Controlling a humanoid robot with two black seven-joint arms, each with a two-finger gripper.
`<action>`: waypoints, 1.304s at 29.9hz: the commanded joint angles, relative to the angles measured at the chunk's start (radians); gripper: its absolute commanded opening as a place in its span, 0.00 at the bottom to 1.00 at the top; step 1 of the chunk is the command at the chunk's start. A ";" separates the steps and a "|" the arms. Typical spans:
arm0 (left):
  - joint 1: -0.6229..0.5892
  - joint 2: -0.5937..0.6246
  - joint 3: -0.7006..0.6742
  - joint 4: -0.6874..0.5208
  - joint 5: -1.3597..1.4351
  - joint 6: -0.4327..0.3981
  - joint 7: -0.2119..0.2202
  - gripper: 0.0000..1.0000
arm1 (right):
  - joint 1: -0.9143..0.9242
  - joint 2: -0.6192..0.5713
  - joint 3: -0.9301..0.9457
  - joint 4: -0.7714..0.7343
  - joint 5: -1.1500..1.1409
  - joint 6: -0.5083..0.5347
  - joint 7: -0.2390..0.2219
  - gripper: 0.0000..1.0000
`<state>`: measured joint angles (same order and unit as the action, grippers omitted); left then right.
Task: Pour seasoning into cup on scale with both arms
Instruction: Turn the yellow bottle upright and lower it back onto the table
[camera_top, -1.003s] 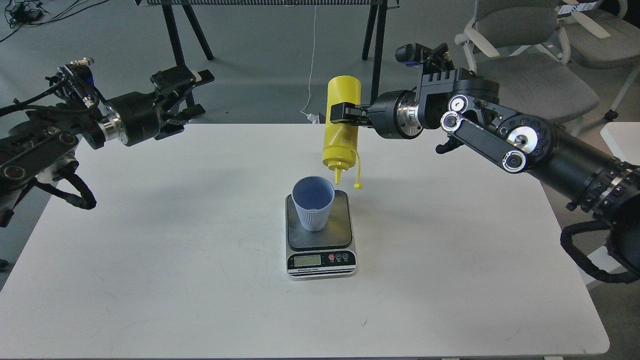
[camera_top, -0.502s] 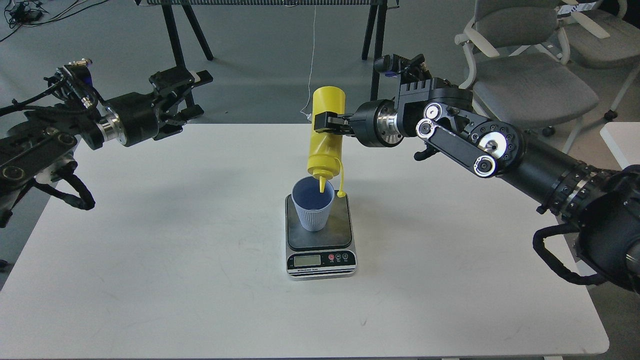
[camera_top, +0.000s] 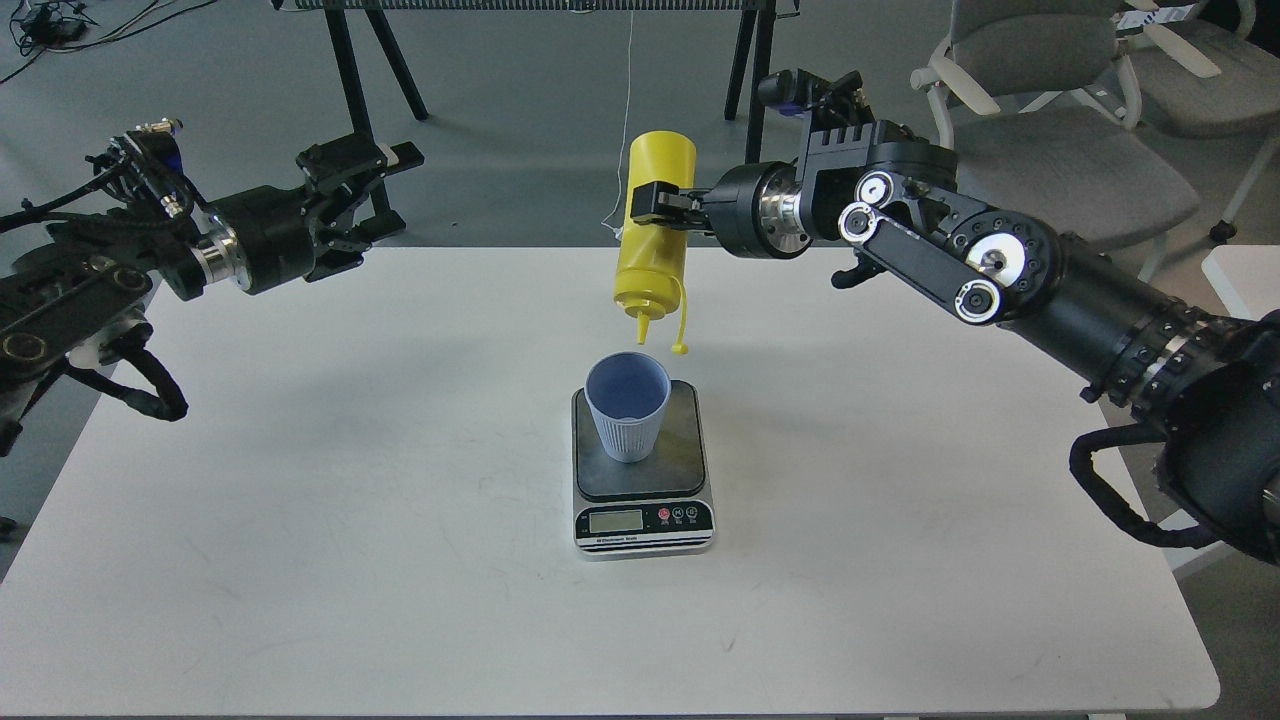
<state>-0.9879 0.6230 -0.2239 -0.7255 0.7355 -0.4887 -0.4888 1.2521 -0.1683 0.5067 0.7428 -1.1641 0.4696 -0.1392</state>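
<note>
The yellow seasoning bottle (camera_top: 655, 235) hangs upside down, nozzle pointing down, a short way above the cup's rim; its small tethered cap dangles beside the nozzle. My right gripper (camera_top: 662, 203) is shut on the bottle's body from the right. The light blue-grey ribbed cup (camera_top: 627, 405) stands upright on the dark plate of the scale (camera_top: 642, 500), at the table's middle. My left gripper (camera_top: 375, 195) is open and empty, held above the table's far left edge, well away from the cup.
The white table (camera_top: 300, 500) carries only the scale. Black stand legs (camera_top: 350, 60) rise behind the table. Grey chairs (camera_top: 1060, 120) stand at the back right. Another white surface (camera_top: 1245, 275) shows at the right edge.
The right arm first moved the bottle left and lowered its nozzle into the cup's mouth, then lifted it so the nozzle is now clear above the rim. The left arm stayed still.
</note>
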 joint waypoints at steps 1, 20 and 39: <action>0.000 -0.005 0.001 0.000 0.001 0.000 0.000 1.00 | 0.019 -0.092 0.114 0.013 0.131 0.011 -0.011 0.06; 0.017 -0.008 0.012 0.000 0.008 0.000 0.000 1.00 | -0.537 -0.622 0.274 0.263 1.908 0.019 -0.028 0.05; 0.043 -0.005 0.012 0.000 0.008 0.000 0.000 1.00 | -1.008 -0.361 0.338 0.273 1.939 0.019 0.058 0.06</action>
<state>-0.9459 0.6197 -0.2116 -0.7255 0.7442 -0.4887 -0.4885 0.2618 -0.5725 0.8503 1.0474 0.7771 0.4887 -0.0780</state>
